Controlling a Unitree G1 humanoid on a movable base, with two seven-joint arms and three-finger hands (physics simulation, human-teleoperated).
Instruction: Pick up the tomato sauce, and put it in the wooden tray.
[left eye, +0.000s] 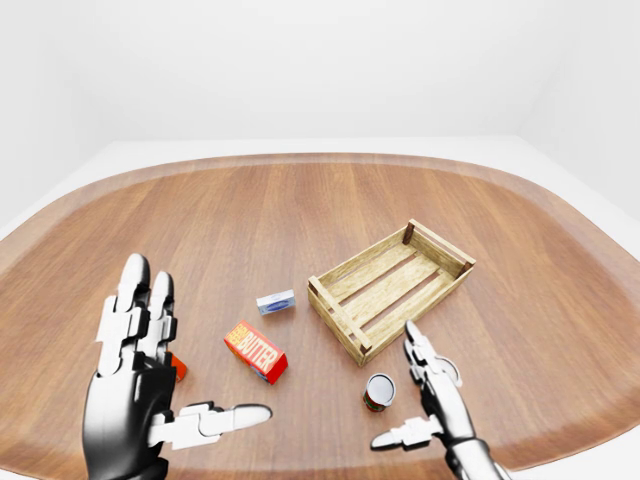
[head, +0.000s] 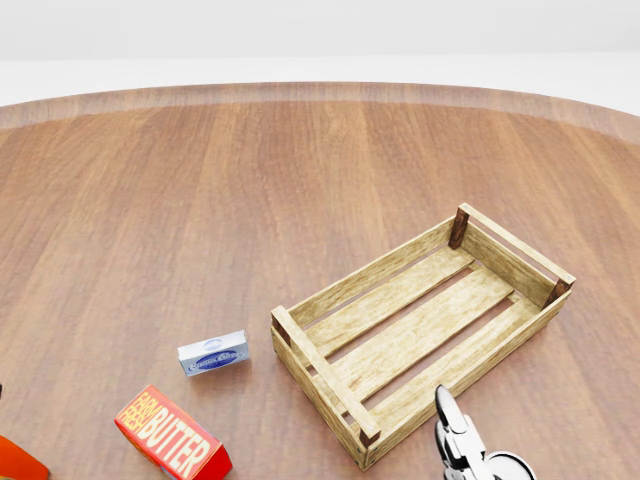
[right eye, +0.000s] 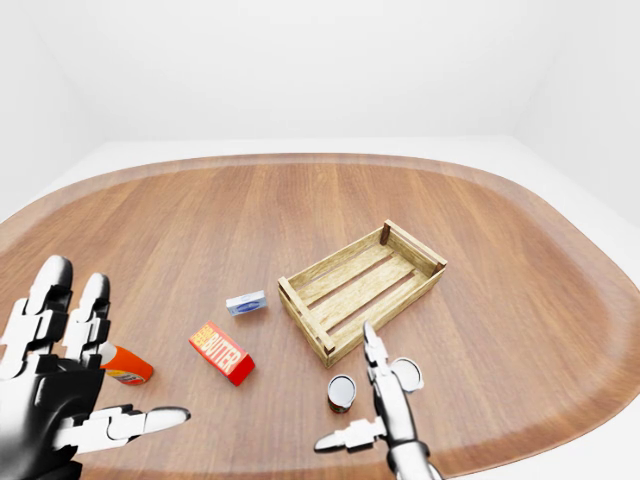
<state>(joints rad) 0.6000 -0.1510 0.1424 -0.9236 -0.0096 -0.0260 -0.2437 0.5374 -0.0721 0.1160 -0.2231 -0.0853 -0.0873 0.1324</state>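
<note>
A: Starting with the left-eye view, where does the tomato sauce (left eye: 379, 391) sit?

B: Low and right of centre, a small can upright on the table (left eye: 300, 210), just below the near corner of the wooden tray (left eye: 391, 287). The right hand (left eye: 425, 395) stands immediately to its right, fingers spread and released, thumb stretched leftward below the can, apart from it as far as I can judge. The left hand (left eye: 150, 380) is splayed at lower left, holding nothing.

A: And the head view?

B: The can is out of frame. You see the tray's bare slats at centre right, the butter box (head: 172, 437) at the bottom left, a little blue-and-white packet (head: 213, 354) above it, and one right fingertip poking in at the bottom edge.

A: The right-eye view?

B: It shows the gap best: can at lower centre, right hand beside it and unclenched, an orange-red bottle (right eye: 126, 366) near the left hand (not the target, I'd say).

A: So how should the grasp go?

B: I'd slide the right hand left until thumb and fingers bracket the can's wall, close around its middle, not the rim, then lift straight before swinging up over the tray's near wall, which is close enough to clip.
</note>
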